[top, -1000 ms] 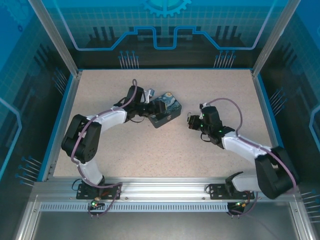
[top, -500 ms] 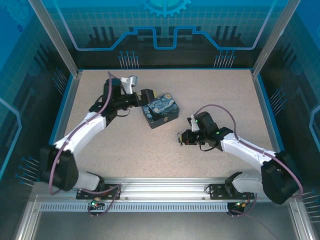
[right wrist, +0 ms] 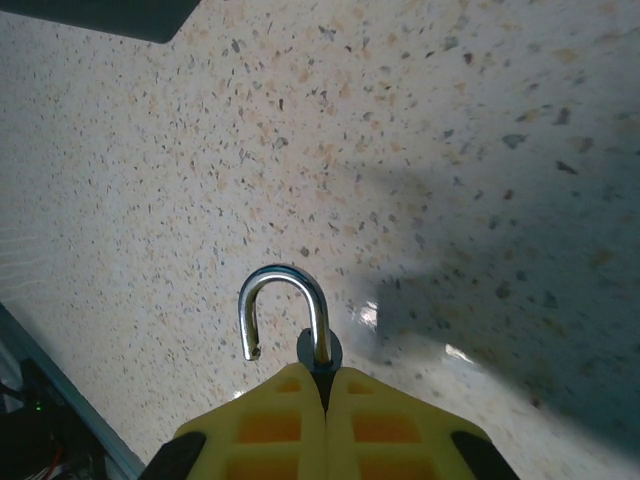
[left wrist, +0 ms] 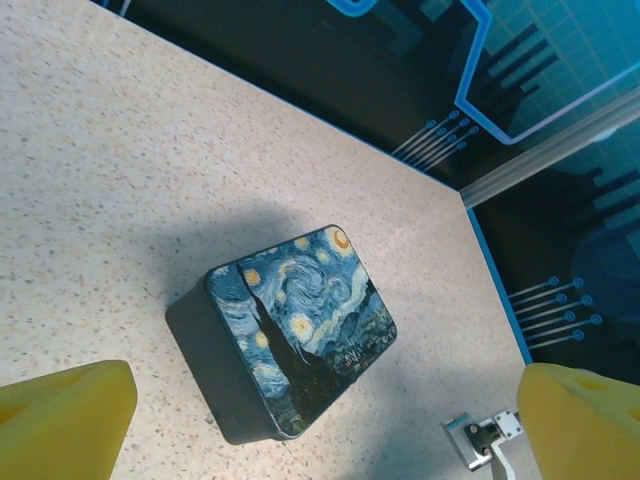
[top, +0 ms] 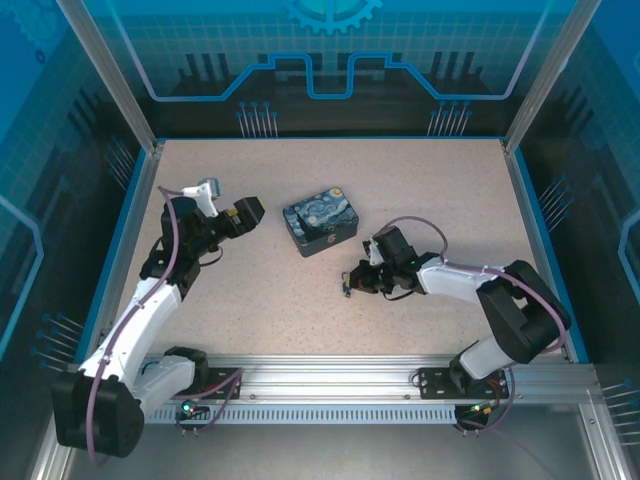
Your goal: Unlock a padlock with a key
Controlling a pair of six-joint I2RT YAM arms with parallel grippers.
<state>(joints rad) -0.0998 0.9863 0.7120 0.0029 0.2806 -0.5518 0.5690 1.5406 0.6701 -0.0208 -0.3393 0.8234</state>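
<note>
One end of the padlock (right wrist: 321, 330) hoop hangs free while the right fingers (right wrist: 280, 430) pinch its body low over the desk (right wrist: 150, 150) near the tin (left wrist: 300, 340), the left fingers (left wrist: 60, 415) spread wide and empty, so unlocking looks done and only a gentle set-down seems left.
</note>
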